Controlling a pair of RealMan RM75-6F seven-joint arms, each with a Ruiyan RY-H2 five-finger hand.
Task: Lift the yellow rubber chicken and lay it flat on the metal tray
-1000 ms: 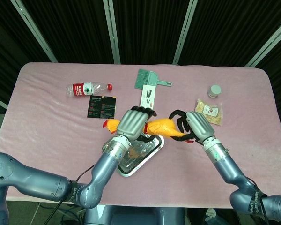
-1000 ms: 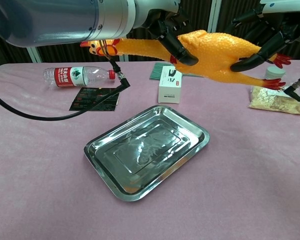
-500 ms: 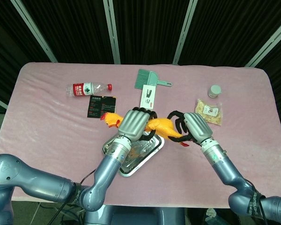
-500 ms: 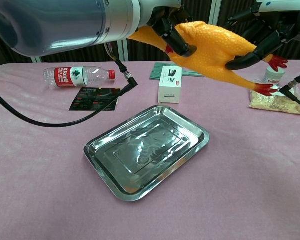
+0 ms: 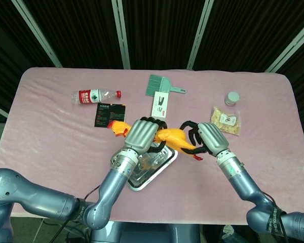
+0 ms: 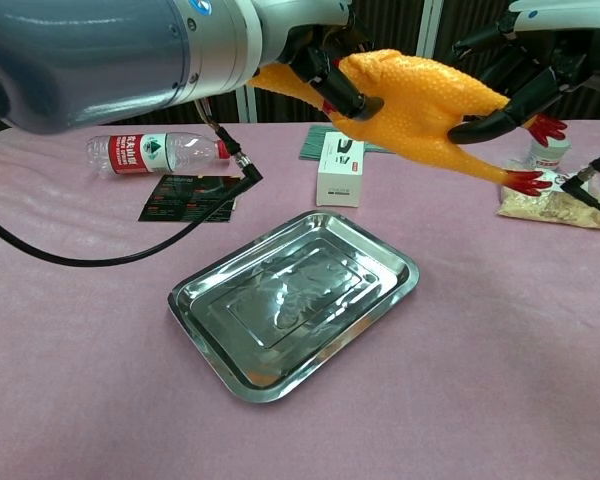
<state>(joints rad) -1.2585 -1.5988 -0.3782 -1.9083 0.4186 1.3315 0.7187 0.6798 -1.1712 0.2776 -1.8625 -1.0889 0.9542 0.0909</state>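
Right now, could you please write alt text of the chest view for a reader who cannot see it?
Two robot hands, left hand and right hand, hold a yellow rubber chicken in the air above an empty metal tray on a pink table. Behind are a water bottle, a black card and a small white box.

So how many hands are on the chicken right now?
2: the left hand grips the yellow rubber chicken near its neck; the right hand holds its leg end.

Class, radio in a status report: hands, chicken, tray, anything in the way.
Left hand and right hand both hold the chicken. Chicken in the air above the tray. Nothing lies in the tray.
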